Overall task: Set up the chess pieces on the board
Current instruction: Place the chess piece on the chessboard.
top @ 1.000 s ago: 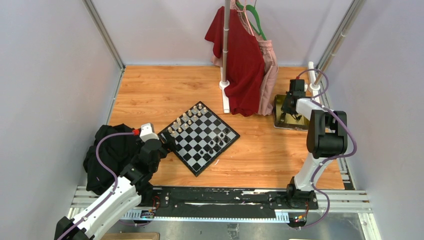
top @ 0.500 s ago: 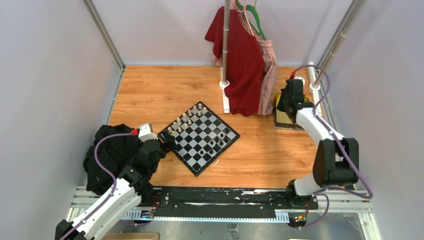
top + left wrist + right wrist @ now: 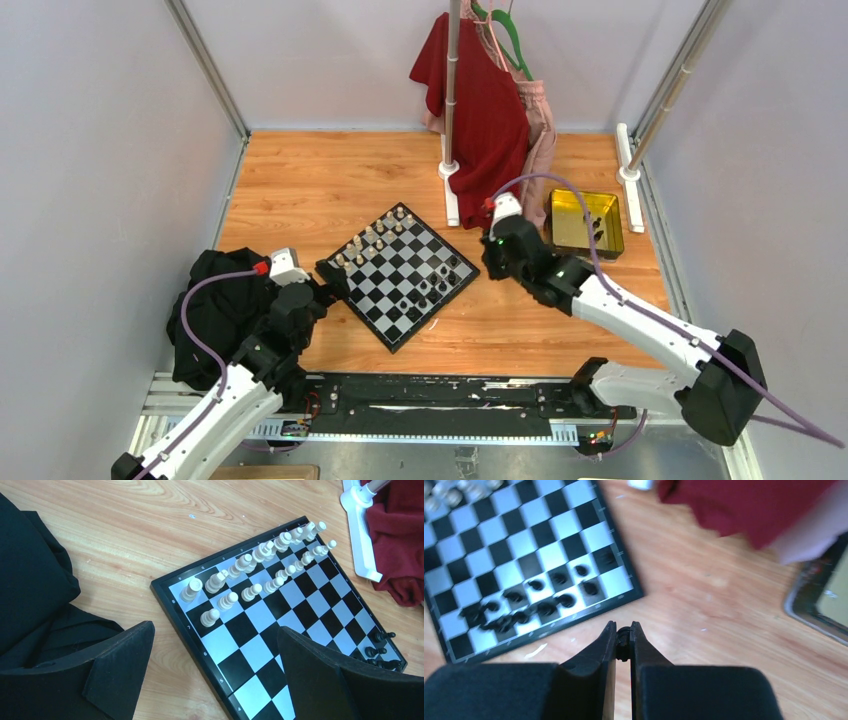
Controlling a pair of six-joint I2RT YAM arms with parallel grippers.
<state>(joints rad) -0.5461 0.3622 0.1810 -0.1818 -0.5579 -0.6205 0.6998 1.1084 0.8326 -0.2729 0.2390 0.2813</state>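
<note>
The chessboard (image 3: 398, 275) lies turned like a diamond in the middle of the wooden table. Cream chessmen (image 3: 368, 238) stand in two rows along its far-left side; they also show in the left wrist view (image 3: 250, 570). Several black chessmen (image 3: 438, 287) cluster near its right corner, and in the right wrist view (image 3: 539, 605). My right gripper (image 3: 623, 636) is shut on a small black chessman (image 3: 623, 642), above the table just right of the board (image 3: 519, 560). My left gripper (image 3: 215, 650) is open and empty over the board's left edge (image 3: 185, 630).
A yellow translucent tray (image 3: 585, 222) with a few black pieces sits at the far right. A white stand (image 3: 450, 170) holds red and pink clothes (image 3: 490, 120) behind the board. A black cloth (image 3: 215, 310) lies at the left beside my left arm.
My right arm has swung from the yellow tray leftward to the board's right corner, carrying a black chessman. My left arm has barely moved.
</note>
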